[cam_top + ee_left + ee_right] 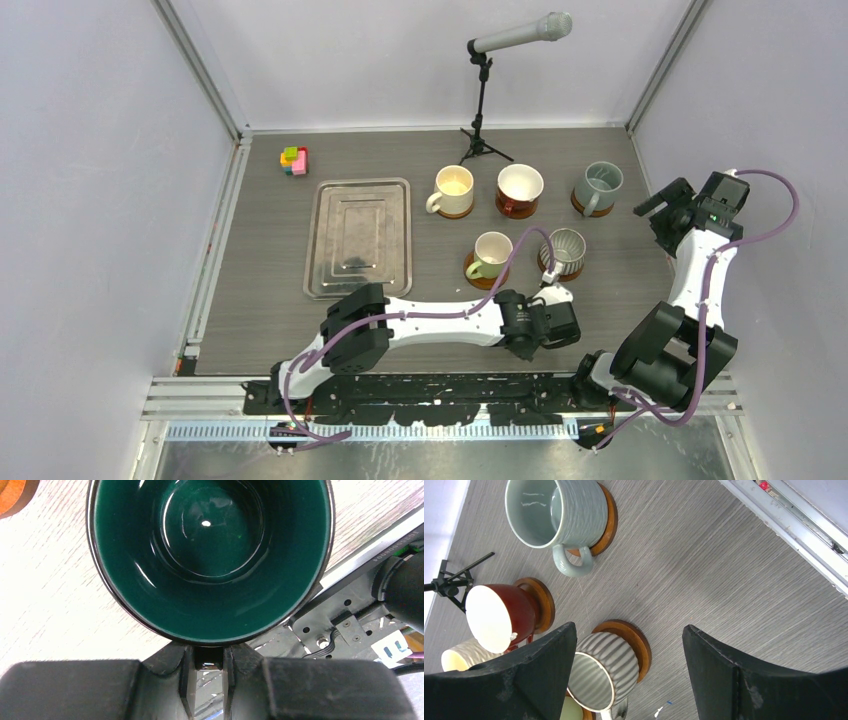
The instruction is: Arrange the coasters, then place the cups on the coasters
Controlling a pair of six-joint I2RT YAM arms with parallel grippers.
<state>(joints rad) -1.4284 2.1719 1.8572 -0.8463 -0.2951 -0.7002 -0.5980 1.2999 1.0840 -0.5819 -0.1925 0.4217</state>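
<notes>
Five cups stand on coasters: cream [452,190], dark red-brown [520,188], grey-blue [598,186], pale green [490,255] and ribbed silver-grey [565,250]. My left gripper [207,666] is shut on the handle of the dark teal cup [210,555], which hangs upright over the table's near edge. In the top view that cup is hidden under my left gripper [545,325]. An edge of a coaster [12,495] shows beside it. My right gripper [629,628] is open and holds nothing, above the table right of the ribbed cup [601,672] and its coaster [636,640]. It shows as the right gripper [662,205] beside the grey-blue cup.
A steel tray [358,237] lies left of the cups, with a small coloured block toy [294,160] behind it. A microphone on a tripod [483,100] stands at the back. The metal rail [450,385] runs along the near edge. Walls close in on both sides.
</notes>
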